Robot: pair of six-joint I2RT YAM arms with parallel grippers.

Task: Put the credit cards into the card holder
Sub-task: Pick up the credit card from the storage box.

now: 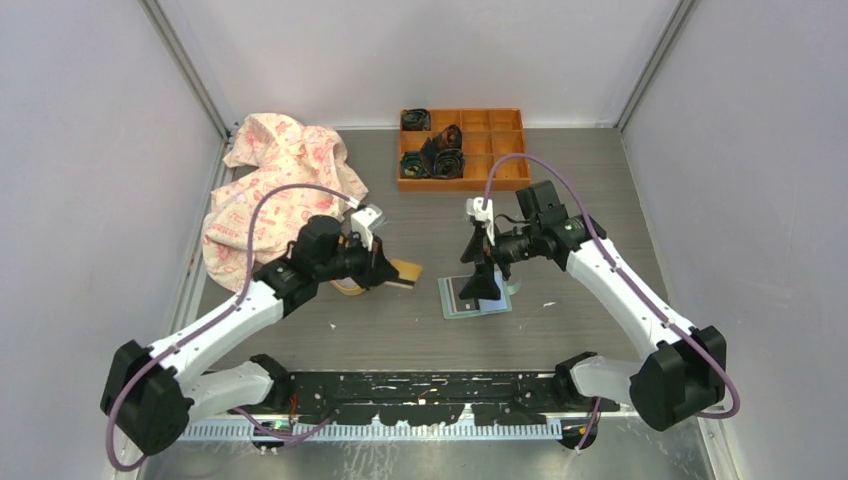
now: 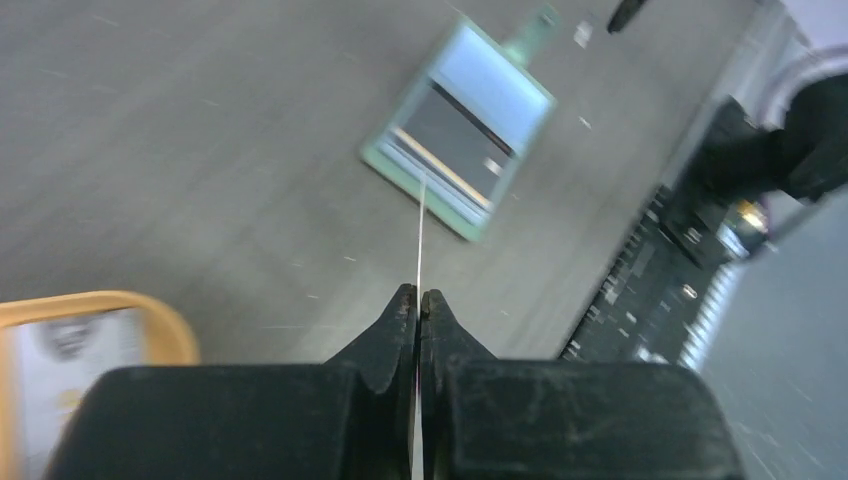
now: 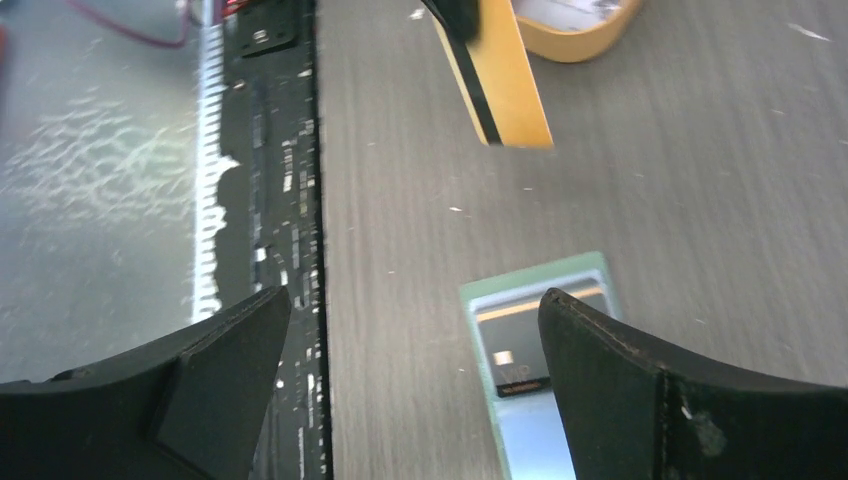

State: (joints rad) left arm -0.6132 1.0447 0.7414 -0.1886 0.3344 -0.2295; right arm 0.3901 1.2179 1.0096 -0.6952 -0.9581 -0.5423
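Card (image 3: 505, 90) pinched edge-on in left hand (image 2: 418, 295); right hand (image 3: 415, 298) spread wide over card holder (image 2: 460, 125).

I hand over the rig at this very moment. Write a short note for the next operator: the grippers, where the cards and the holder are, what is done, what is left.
Left gripper: shut on an orange card with a dark stripe, lifted off the table between the yellow-orange dish and the card holder.
Right gripper: wide open, empty, hovering over the card holder, which lies open on the table.
Done: one dark card sits in the holder's sleeve.
Left: slide the held card in, then fetch the whitish card lying in the dish.
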